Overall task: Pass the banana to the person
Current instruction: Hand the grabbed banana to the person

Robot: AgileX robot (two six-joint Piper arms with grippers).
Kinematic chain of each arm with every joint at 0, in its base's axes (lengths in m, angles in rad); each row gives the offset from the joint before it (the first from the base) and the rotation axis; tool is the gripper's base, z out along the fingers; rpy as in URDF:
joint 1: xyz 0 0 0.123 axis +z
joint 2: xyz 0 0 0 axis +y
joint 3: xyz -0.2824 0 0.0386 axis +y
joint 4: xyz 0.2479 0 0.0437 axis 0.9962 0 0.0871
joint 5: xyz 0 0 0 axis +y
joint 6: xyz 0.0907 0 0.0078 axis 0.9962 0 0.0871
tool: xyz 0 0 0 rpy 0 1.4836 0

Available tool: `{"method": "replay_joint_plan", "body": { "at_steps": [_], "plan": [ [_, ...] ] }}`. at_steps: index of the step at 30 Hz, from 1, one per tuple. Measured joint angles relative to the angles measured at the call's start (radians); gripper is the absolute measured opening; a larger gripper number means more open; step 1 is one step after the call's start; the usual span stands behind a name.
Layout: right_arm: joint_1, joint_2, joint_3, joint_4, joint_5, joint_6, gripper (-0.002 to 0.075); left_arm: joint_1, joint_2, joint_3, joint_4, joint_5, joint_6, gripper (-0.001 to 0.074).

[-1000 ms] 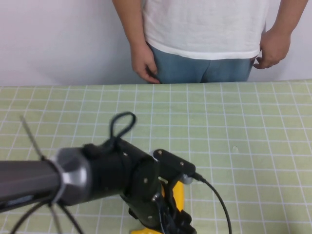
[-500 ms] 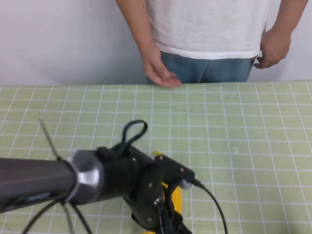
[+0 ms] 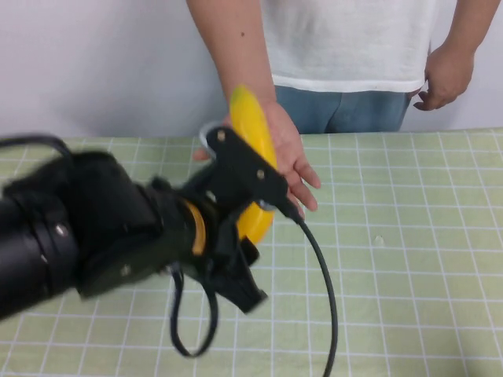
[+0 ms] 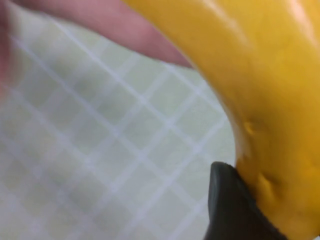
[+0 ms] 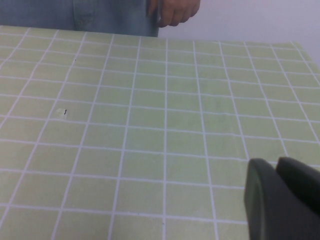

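Banana [image 3: 253,149] in left gripper [image 3: 250,228] over person's [image 3: 346,47] palm; right gripper [image 5: 280,197] low.

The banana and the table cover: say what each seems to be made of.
The banana, held by the left tool in front of the person's hand, looks like glossy plastic: even yellow, no spots, a bright sheen in the left wrist view. The table cover looks like a matte pale green mat printed with a white grid, possibly vinyl or rubber. The right tool sits low over it.
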Motion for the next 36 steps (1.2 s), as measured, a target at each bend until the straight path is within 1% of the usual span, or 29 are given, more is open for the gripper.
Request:
{"method": "replay_joint_plan", "body": {
  "at_steps": [4,7,9,12,15,17,19,21,26,32,36],
  "plan": [
    [0.000,0.000,0.000,0.000,0.000,0.000,-0.0007,0.000,0.013,-0.141,0.030,0.169,0.175,0.0270],
    [0.000,0.000,0.000,0.000,0.000,0.000,-0.0007,0.004,0.066,-0.273,0.037,0.281,0.337,0.0270],
    [0.000,0.000,0.000,0.000,0.000,0.000,-0.0007,0.021,0.108,-0.353,0.034,0.335,0.416,0.0270],
    [0.000,0.000,0.000,0.000,0.000,0.000,-0.0007,0.080,0.184,-0.471,0.002,0.421,0.523,0.0270],
    [0.000,0.000,0.000,0.000,0.000,0.000,-0.0007,0.166,0.261,-0.577,-0.089,0.506,0.663,0.0270],
    [0.000,0.000,0.000,0.000,0.000,0.000,-0.0007,0.220,0.316,-0.629,-0.145,0.523,0.740,0.0270],
    [0.000,0.000,0.000,0.000,0.000,0.000,-0.0007,0.249,0.365,-0.672,-0.164,0.527,0.819,0.0270],
    [0.000,0.000,0.000,0.000,0.000,0.000,-0.0008,0.256,0.401,-0.696,-0.161,0.529,0.876,0.0270],
    [0.000,0.000,0.000,0.000,0.000,0.000,-0.0007,0.256,0.465,-0.719,-0.151,0.531,0.934,0.0270],
    [0.000,0.000,0.000,0.000,0.000,0.000,-0.0007,0.256,0.510,-0.719,-0.136,0.492,0.873,0.0269],
    [0.000,0.000,0.000,0.000,0.000,0.000,-0.0008,0.258,0.512,-0.719,-0.157,0.492,0.848,0.0269]
  ]
}}
